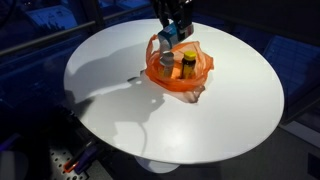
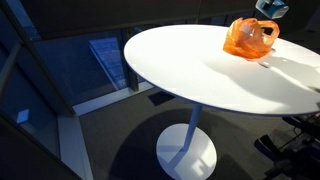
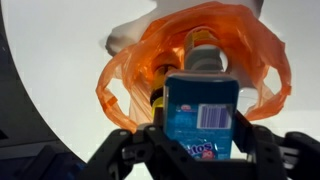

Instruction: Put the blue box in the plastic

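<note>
My gripper (image 3: 200,140) is shut on the blue box (image 3: 201,115), a flat light-blue pack with a barcode, held just above the orange plastic bag (image 3: 130,75). In an exterior view the gripper (image 1: 172,38) holds the box (image 1: 170,37) over the bag's (image 1: 197,82) far rim. In an exterior view the bag (image 2: 240,40) sits at the table's far side with the gripper (image 2: 267,9) above it. A yellow-capped amber bottle and a grey-and-white one (image 3: 205,52) stand inside the bag.
The bag rests on a round white table (image 1: 120,110) on a pedestal base (image 2: 186,155). Dark floor and a blue panel (image 2: 105,55) lie beyond the table's edge.
</note>
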Controlling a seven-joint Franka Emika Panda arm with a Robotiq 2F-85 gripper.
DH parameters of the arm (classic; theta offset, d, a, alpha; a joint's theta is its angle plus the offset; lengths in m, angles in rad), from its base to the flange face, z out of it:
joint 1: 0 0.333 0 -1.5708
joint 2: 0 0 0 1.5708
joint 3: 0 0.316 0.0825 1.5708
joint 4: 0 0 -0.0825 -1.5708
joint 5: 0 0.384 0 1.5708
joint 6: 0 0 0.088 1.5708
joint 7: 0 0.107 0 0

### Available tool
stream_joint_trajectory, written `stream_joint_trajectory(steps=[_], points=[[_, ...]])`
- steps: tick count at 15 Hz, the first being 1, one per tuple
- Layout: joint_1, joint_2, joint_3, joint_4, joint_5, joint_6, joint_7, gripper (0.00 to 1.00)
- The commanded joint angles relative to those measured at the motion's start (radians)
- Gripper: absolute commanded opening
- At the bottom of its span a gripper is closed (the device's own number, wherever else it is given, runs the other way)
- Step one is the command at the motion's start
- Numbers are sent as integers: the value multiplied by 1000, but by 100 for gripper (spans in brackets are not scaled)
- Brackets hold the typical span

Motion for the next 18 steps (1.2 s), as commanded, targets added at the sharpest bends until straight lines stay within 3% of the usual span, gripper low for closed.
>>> stream_joint_trajectory(steps=[1, 8, 17, 18], points=[[-5, 83, -10, 69, -57, 44, 81, 39], [12, 164, -36, 122, -110, 77, 162, 39], [41, 159, -35, 100, -116, 84, 162, 39], [44, 158, -35, 98, -118, 83, 162, 49]])
